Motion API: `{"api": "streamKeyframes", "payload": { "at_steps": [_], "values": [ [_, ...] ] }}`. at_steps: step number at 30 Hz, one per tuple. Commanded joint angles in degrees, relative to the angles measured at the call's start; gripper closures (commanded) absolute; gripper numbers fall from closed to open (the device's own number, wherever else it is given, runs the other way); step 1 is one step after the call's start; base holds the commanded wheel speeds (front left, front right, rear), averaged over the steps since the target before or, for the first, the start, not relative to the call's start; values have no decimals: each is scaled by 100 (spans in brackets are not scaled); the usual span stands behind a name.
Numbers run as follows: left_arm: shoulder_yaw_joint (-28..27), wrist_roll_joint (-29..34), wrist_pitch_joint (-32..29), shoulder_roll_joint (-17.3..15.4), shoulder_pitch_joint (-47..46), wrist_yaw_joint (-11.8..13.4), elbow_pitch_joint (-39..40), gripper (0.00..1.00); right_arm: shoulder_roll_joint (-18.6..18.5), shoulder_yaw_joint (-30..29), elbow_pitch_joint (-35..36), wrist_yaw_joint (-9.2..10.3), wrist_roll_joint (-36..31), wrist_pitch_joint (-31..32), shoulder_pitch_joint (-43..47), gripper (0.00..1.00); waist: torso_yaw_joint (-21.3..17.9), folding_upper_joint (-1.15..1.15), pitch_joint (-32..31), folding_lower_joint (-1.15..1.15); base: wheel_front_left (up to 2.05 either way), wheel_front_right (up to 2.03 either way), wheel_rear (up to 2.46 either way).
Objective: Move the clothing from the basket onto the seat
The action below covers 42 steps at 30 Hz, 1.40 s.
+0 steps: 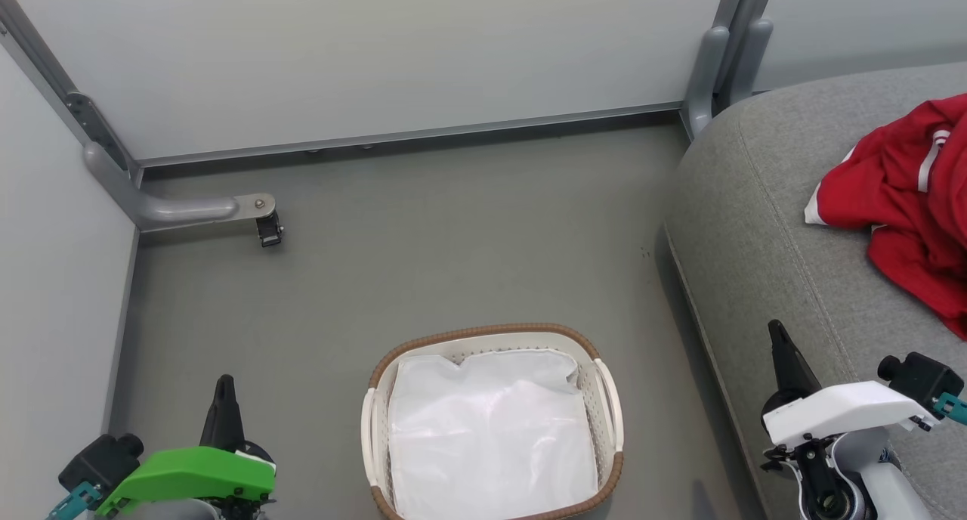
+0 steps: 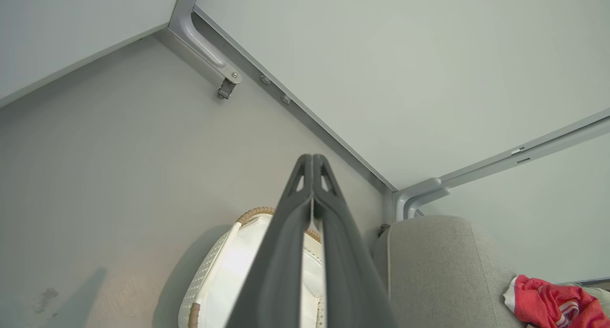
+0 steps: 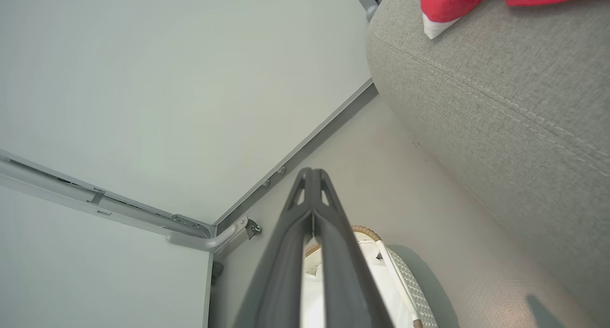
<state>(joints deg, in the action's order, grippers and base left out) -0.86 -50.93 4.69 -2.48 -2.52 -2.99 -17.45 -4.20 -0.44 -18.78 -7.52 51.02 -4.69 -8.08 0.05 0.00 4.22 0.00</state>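
The red clothing [image 1: 906, 195] lies crumpled on the grey seat [image 1: 755, 225], at 3 o'clock in my head view. The basket [image 1: 491, 329] stands on the floor [image 1: 453, 225] at 6 o'clock, apart from the seat, with the white liner sheet [image 1: 491, 429] inside it. My left tool [image 1: 223, 407] hangs at 7 o'clock and my right tool [image 1: 784, 361] at 4 o'clock by the seat's edge. Both have their fingers pressed together, pinching nothing.
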Motion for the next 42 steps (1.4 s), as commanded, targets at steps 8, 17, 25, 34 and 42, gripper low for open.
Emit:
{"api": "streamKeyframes", "payload": {
  "at_steps": [8,17,25,34,42],
  "values": [
    [-106,-648,-162,-34,-192,-86,113,100,7,-112,145,2,641,176,17,100,-1,0,-41,0,0,0,0],
    [-185,-1209,-316,-38,-230,-148,155,100,26,-195,202,2,1200,327,45,100,-1,0,-85,0,0,0,0],
    [-243,-1662,-444,-42,-259,-198,186,100,39,-262,249,3,1649,454,75,100,-2,0,-123,0,0,0,0],
    [-310,-2144,-579,-45,-288,-252,217,100,57,-333,298,3,2134,589,102,100,-2,0,-168,0,0,0,0],
    [-366,-2537,-684,-47,-323,-293,244,100,70,-389,336,3,2526,694,127,100,-3,0,-207,0,0,0,0]
  ]
}}
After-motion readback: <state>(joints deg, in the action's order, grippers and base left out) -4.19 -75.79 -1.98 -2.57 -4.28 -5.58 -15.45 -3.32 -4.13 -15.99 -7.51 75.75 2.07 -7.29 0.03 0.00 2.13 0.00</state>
